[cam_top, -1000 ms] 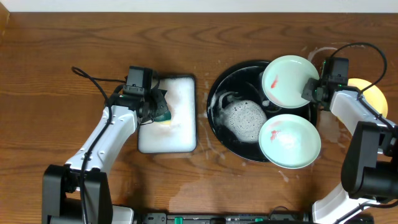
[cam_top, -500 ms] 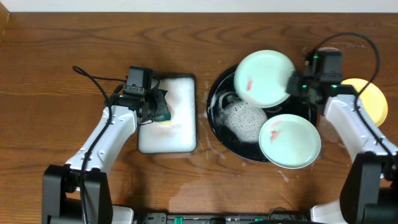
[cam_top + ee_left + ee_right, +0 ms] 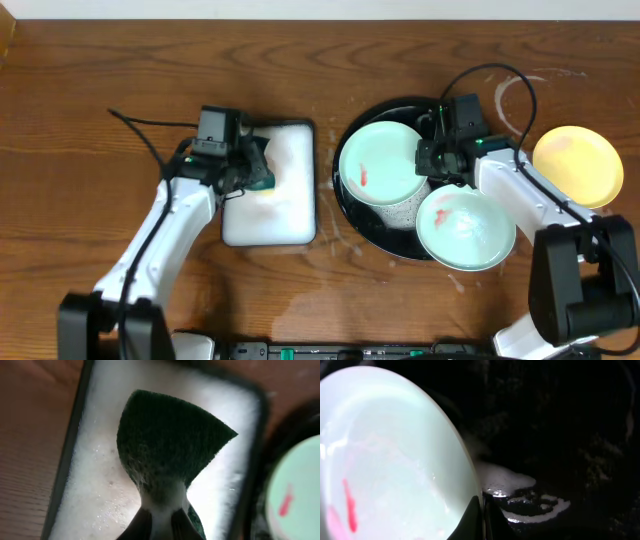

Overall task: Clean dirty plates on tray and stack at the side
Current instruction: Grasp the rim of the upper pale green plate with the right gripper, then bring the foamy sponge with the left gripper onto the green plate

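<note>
On the black tray [image 3: 352, 218], the right claw [image 3: 424, 163] pinches the rim of a mint plate [image 3: 380, 162], red smear facing up, above the tray's foamy middle; a second mint plate [image 3: 465, 228], also smeared, rests on the tray's near right edge; the yellow plate [image 3: 578, 166] lies on the surface [image 3: 100, 100] just right of the tray; at left, the left claw [image 3: 250, 176] is clamped on a green sponge [image 3: 170, 445] over the white foam tray [image 3: 285, 215].

Overhead straight down on table [image 3: 80, 80], wrists close-up, left over foam tray [image 3: 68, 445], both catching mint plate [image 3: 395, 460]
</note>
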`<action>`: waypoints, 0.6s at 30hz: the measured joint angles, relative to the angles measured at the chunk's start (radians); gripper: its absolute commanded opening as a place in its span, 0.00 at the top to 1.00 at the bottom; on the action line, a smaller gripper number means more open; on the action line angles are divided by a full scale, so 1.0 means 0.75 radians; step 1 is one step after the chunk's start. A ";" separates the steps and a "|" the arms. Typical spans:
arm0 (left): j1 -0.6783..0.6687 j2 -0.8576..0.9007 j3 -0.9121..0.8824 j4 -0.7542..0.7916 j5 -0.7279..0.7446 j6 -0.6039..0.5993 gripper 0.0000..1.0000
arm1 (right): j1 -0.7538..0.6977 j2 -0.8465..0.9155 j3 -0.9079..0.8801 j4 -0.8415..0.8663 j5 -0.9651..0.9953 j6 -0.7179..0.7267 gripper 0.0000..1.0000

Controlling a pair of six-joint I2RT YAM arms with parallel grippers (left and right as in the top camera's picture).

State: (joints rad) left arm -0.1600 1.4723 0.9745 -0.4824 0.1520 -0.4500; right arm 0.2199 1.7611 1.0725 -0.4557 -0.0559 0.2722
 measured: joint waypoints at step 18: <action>-0.022 -0.090 0.003 0.036 0.180 -0.141 0.92 | -0.007 0.007 -0.117 0.093 0.130 0.008 0.99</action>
State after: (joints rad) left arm -0.1764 1.4052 0.9764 -0.4557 0.2867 -0.5560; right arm 0.2146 1.7664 0.9844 -0.3859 0.0418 0.2779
